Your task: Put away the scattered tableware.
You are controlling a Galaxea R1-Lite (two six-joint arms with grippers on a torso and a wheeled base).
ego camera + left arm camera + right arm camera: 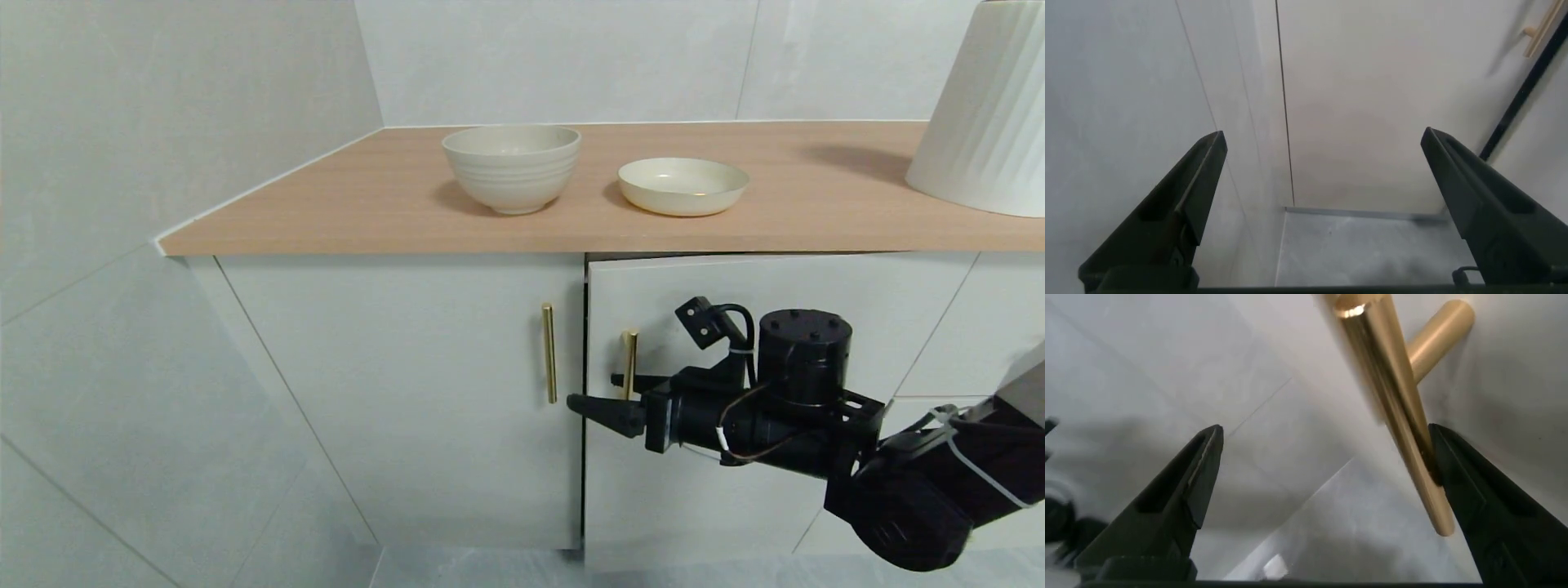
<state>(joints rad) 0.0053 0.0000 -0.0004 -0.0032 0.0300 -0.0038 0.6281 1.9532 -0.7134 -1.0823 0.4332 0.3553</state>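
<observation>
The wooden countertop (pixel 367 204) bears a white ribbed object (pixel 988 114), cut off at the edge, then the ribbed bowl (pixel 512 167) and shallow dish (pixel 682 185). Below, on the right cabinet door (pixel 775 286), the right gripper (pixel 594 390) straddles the gold handle (pixel 629 359), fingers wide and unclamped. The left gripper (pixel 1323 143) gapes empty.

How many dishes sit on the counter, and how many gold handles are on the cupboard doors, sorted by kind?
Bowl: 1
Shallow dish: 1
Gold door handles: 2
Total: 4
</observation>
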